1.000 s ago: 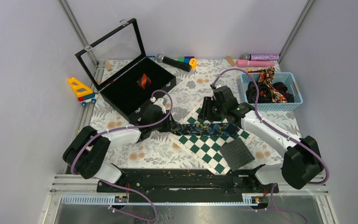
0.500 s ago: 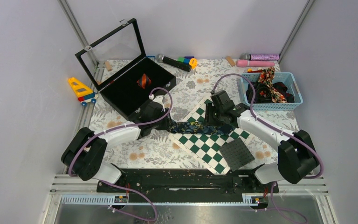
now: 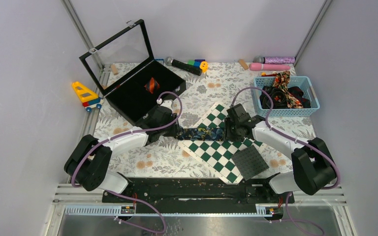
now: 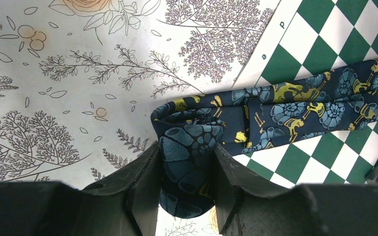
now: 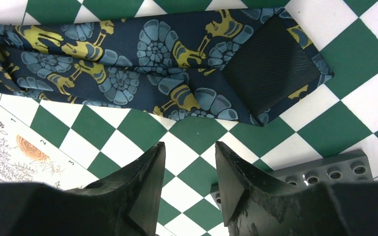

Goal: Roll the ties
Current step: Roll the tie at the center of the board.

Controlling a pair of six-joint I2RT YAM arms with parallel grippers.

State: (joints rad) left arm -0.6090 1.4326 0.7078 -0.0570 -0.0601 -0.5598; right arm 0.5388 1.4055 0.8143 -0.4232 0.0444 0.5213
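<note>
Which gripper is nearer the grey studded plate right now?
Right. The right gripper hovers open over the chequered board, the grey studded plate just beside it. The left gripper pinches the navy floral tie at its other end, off the board.

The left arm [image 3: 128, 140] lies low, stretching from its base at 7 o'clock toward the middle, with its wrist pointing to 3 o'clock. The left gripper [image 4: 184, 152] is clamped on a folded end of the tie [image 4: 295, 105], and fabric fills the gap between its jaws. The right arm [image 3: 275, 137] reaches from 5 o'clock toward 10 o'clock, its elbow bent. The right gripper [image 5: 189, 147] hangs with its jaws parted and nothing between them, facing the left one.
</note>
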